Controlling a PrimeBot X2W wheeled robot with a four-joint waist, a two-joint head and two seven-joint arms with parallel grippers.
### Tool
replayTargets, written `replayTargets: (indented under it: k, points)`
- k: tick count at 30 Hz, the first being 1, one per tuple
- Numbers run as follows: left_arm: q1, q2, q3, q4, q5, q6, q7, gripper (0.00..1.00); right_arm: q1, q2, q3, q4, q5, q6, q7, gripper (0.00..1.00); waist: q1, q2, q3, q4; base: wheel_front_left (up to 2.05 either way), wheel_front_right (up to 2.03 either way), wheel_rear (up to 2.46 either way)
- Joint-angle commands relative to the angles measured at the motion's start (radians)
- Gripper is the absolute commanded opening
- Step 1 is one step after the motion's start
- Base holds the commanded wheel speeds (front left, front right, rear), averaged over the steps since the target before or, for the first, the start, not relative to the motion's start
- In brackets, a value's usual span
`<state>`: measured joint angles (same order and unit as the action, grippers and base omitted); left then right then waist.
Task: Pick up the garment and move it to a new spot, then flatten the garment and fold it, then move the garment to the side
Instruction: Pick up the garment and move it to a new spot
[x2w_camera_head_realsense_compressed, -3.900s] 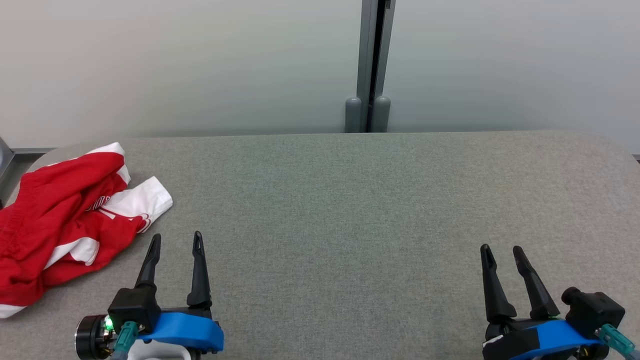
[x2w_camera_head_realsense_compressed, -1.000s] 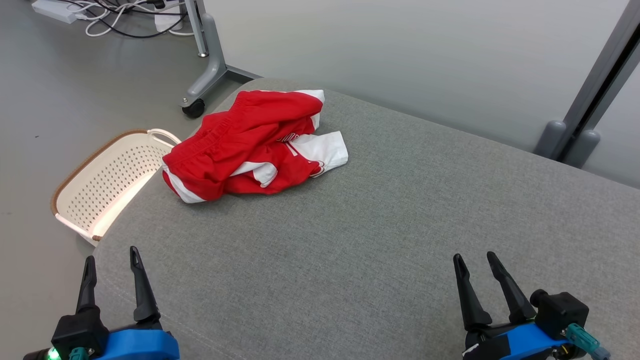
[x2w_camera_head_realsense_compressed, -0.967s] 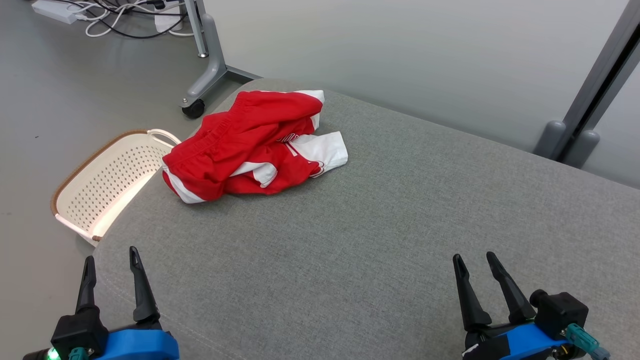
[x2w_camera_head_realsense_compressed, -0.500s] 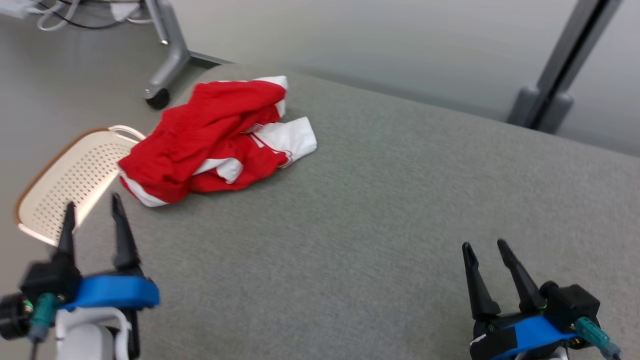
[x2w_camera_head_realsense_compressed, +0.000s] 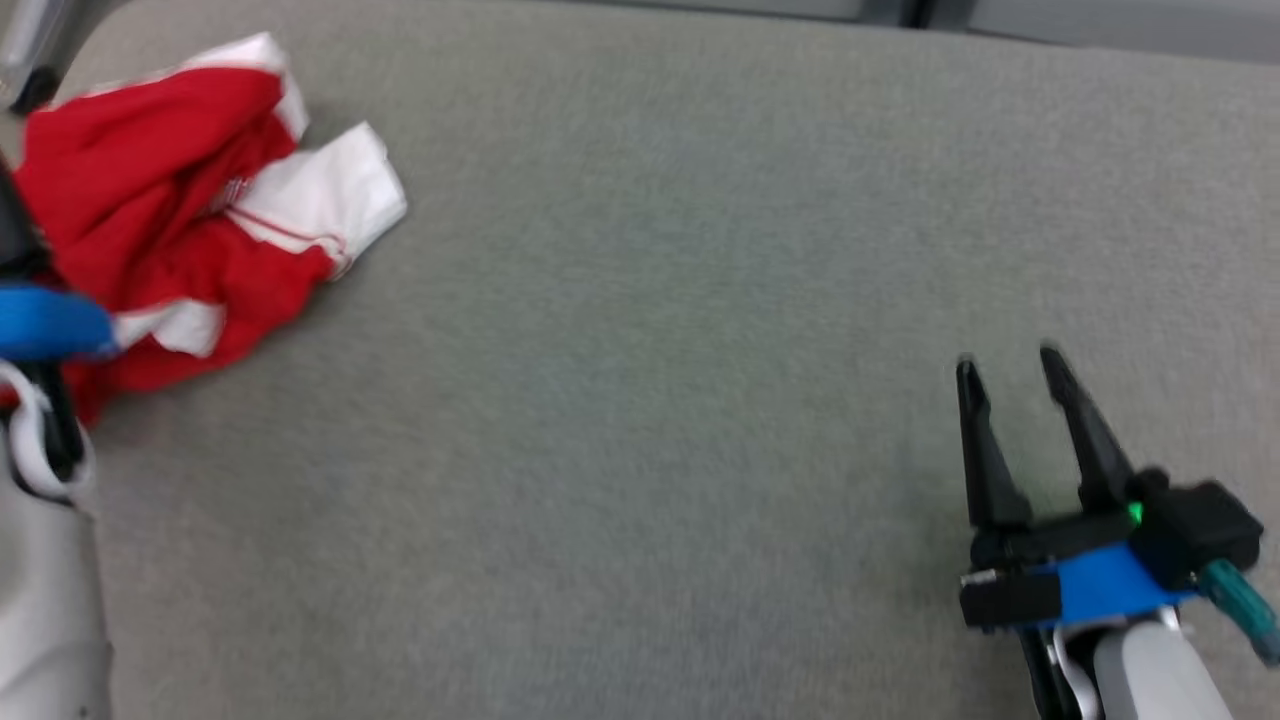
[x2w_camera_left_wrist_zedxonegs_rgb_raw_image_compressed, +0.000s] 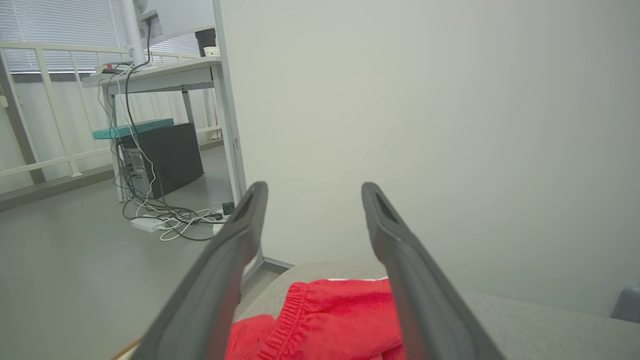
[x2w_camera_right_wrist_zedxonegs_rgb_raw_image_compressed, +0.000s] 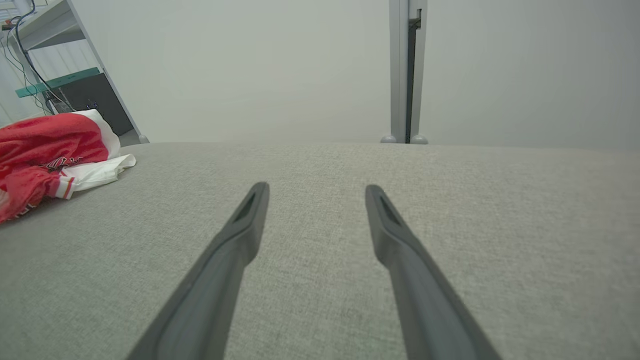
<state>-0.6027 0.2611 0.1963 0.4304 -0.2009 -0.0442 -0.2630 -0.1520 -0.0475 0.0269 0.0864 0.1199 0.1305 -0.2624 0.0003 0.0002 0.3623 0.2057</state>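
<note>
The garment (x2w_camera_head_realsense_compressed: 180, 220) is a crumpled red and white piece lying at the far left of the grey padded table (x2w_camera_head_realsense_compressed: 650, 350). My left arm's blue wrist part (x2w_camera_head_realsense_compressed: 45, 322) sits over the garment's near left side at the picture's edge. In the left wrist view my left gripper (x2w_camera_left_wrist_zedxonegs_rgb_raw_image_compressed: 312, 192) is open and empty, and the red garment (x2w_camera_left_wrist_zedxonegs_rgb_raw_image_compressed: 340, 315) lies just below its fingers. My right gripper (x2w_camera_head_realsense_compressed: 1008, 360) stands open over bare table at the lower right, far from the garment. In the right wrist view the right gripper (x2w_camera_right_wrist_zedxonegs_rgb_raw_image_compressed: 315, 192) holds nothing, and the garment (x2w_camera_right_wrist_zedxonegs_rgb_raw_image_compressed: 45, 145) lies far to its left.
A pale wall runs behind the table, with a grey post (x2w_camera_right_wrist_zedxonegs_rgb_raw_image_compressed: 405, 70) at its far edge. Past the table's left corner stand a desk (x2w_camera_left_wrist_zedxonegs_rgb_raw_image_compressed: 160, 70), a dark computer case (x2w_camera_left_wrist_zedxonegs_rgb_raw_image_compressed: 165, 155) and loose cables (x2w_camera_left_wrist_zedxonegs_rgb_raw_image_compressed: 170, 220) on the floor.
The head camera has swung down, so the whole picture has shifted. My left arm has reached forward to the garment's near left side. The right gripper has moved a little forward. Both stay open.
</note>
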Motion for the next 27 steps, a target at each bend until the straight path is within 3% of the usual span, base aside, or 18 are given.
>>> replayTargets:
  k: [1, 6, 13, 27]
  points:
    - [-0.042, 0.026, 0.012, 0.027, -0.008, -0.007, 0.0, 1.0, -0.016, -0.005, -0.001, -0.017, -0.005, 0.0, -0.004, 1.0, -0.0003, -0.0002, 0.019, -0.018, 0.0, 0.0, 0.0]
    - [-0.151, 0.095, 0.026, 0.16, -0.024, -0.023, 0.02, 1.0, -0.029, -0.005, -0.021, -0.064, -0.02, 0.0, -0.004, 1.0, -0.0003, -0.0002, 0.076, -0.066, 0.0, 0.0, 0.0]
    - [-0.238, 0.144, 0.019, 0.375, -0.046, -0.037, 0.119, 1.0, -0.028, -0.005, -0.028, -0.1, -0.032, 0.0, 0.001, 1.0, -0.0003, -0.0002, 0.11, -0.097, 0.0, 0.0, 0.0]
    - [-0.322, 0.125, -0.023, 0.668, -0.116, -0.08, 0.326, 1.0, -0.025, -0.005, -0.035, -0.16, -0.052, 0.0, 0.034, 1.0, -0.0003, -0.0002, 0.125, -0.088, 0.0, 0.0, 0.0]
